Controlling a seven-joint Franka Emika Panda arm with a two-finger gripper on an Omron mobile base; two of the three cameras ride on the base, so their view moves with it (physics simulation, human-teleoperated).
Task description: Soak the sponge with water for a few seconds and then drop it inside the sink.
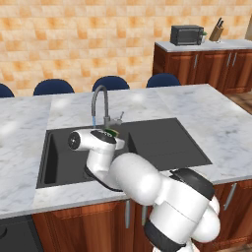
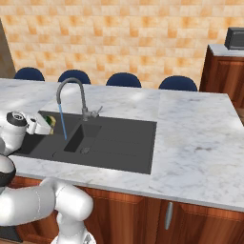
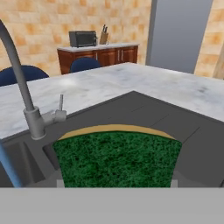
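My gripper (image 2: 44,125) is shut on the sponge (image 2: 50,122), a yellow block with a dark green scouring face, held above the left basin of the dark sink (image 2: 119,138). In the left base view the gripper (image 1: 112,135) shows the sponge's (image 1: 110,132) green edge just right of the faucet spout. The water (image 2: 62,122) falls as a thin blue stream from the grey gooseneck faucet (image 2: 71,88). The sponge hangs close beside the stream, and I cannot tell whether they touch. In the hand view the green sponge (image 3: 116,159) lies across the gripper (image 3: 117,183), with the water (image 3: 8,168) at lower left.
A marble counter (image 1: 216,123) surrounds the sink (image 1: 162,142), with the flat drainboard on the right side. Blue chairs (image 1: 110,82) line the counter's far edge. A microwave (image 1: 186,34) and a knife block (image 1: 215,32) stand on the back cabinet.
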